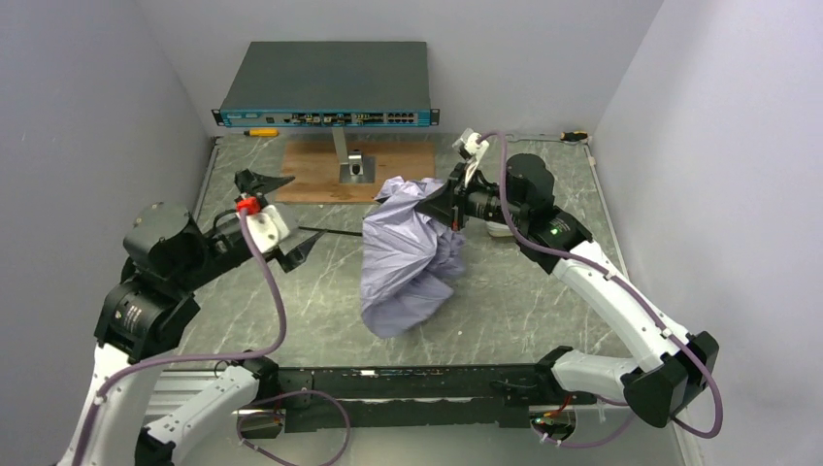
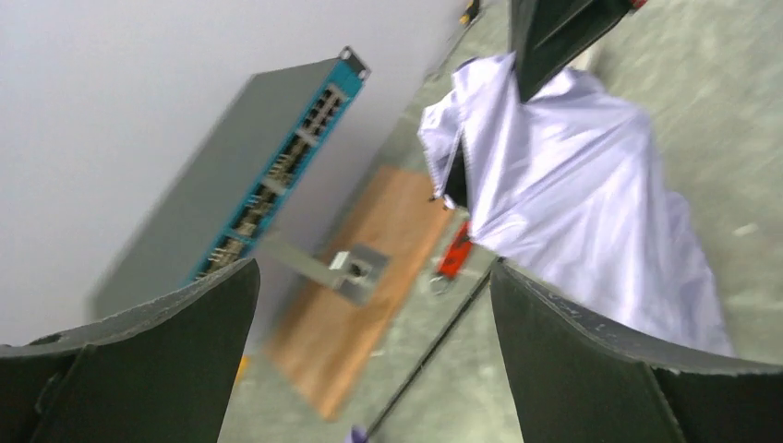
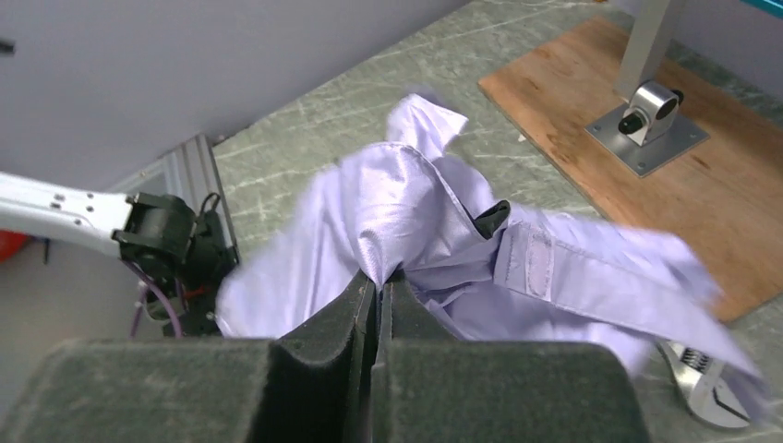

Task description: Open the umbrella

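The umbrella (image 1: 412, 257) hangs crumpled above mid-table, its pale lilac fabric bunched and folded. Its thin black shaft (image 1: 330, 232) sticks out to the left toward my left gripper (image 1: 281, 218). That gripper is open, with the shaft end between its spread fingers and untouched. In the left wrist view the shaft (image 2: 434, 355) runs down to a bit of lilac knob (image 2: 358, 434) at the bottom edge, between the wide-open left gripper (image 2: 374, 277). My right gripper (image 1: 442, 204) is at the umbrella's upper right, shut on a pinch of fabric. In the right wrist view that gripper (image 3: 379, 277) clamps a fold of the umbrella (image 3: 406, 212).
A red-handled wrench (image 2: 453, 254) lies beside the fabric; its metal head (image 3: 702, 383) shows in the right wrist view. A wooden board (image 1: 320, 170) with a metal bracket (image 1: 355, 167) sits behind, a network switch (image 1: 327, 83) beyond it. Screwdrivers (image 1: 260, 132) (image 1: 575, 136) lie at the back.
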{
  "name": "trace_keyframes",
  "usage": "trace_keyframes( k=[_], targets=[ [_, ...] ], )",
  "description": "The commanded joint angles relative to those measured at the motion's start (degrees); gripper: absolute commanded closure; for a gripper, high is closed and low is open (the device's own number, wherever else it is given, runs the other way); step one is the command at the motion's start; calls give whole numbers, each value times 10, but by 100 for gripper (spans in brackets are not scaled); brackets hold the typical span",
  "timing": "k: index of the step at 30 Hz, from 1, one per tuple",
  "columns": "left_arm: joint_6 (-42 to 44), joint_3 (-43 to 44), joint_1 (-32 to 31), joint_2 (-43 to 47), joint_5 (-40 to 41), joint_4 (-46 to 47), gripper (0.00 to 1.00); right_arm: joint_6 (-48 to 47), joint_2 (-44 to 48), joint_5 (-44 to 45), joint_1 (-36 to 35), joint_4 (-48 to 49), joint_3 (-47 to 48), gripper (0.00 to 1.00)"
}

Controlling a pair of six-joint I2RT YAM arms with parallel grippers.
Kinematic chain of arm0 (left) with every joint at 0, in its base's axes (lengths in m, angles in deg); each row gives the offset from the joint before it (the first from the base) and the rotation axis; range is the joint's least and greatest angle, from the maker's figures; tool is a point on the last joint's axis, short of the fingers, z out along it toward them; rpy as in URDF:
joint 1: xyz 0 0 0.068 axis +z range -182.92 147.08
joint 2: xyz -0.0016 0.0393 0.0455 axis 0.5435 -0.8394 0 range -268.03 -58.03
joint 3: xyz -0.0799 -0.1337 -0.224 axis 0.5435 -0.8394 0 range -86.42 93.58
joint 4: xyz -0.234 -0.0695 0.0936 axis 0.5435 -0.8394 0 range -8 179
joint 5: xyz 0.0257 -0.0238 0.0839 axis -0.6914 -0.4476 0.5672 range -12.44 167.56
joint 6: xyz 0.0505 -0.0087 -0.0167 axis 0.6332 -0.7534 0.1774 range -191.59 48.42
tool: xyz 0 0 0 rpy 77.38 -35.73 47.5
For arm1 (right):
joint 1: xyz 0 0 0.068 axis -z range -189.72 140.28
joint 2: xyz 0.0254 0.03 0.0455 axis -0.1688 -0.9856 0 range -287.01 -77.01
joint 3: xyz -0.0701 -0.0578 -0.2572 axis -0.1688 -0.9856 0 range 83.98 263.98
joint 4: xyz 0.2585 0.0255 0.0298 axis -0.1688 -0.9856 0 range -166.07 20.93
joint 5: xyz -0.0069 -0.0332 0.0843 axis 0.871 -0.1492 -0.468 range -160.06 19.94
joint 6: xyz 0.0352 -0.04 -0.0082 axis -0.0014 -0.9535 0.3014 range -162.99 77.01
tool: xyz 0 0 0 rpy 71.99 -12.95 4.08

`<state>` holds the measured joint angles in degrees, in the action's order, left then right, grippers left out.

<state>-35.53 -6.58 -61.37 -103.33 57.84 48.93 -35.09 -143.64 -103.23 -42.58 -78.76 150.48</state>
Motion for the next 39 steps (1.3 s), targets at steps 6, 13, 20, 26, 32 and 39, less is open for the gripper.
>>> trace_keyframes(
  k=[6, 13, 20, 26, 32, 39],
  targets=[
    [-229, -120, 97, 50, -172, 21, 1, -32, 8, -39, 5, -19, 15, 100],
    [-142, -223, 99, 79, -65, -34, 3, -413, 33, -8, 7, -344, -61, 77],
    [-266, -242, 176, 70, -160, 9, 0, -374, -33, 9, -2, -388, 55, 8],
    [-392, -254, 336, 61, -231, 44, 2, -248, -214, 112, -98, -326, 196, 26],
    [-452, -267, 467, 123, -232, 51, 2, -228, -361, 185, -166, -315, 259, 32],
    [-444, -248, 526, 162, -227, 18, 2, -230, -508, 244, -183, -349, 348, 35]
  ],
)
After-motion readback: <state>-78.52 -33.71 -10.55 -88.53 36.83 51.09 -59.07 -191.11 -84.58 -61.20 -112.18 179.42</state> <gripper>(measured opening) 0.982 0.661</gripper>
